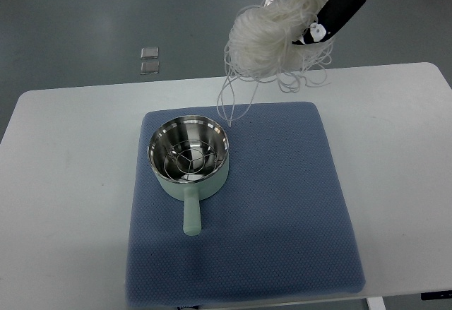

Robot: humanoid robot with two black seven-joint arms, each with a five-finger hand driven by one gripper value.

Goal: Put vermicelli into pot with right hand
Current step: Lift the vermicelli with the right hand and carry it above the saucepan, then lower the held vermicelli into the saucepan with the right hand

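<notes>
Writing or labels cannot be made out on anything. Right hand, entering from the upper right, has its dark fingers closed around a tangled white bundle of vermicelli, held up in the air over the far part of the table. Loose strands hang down toward the rim of the pot. That pot holds a wire rack and sits on a blue mat, handle toward the near side, well apart from the hand.
</notes>
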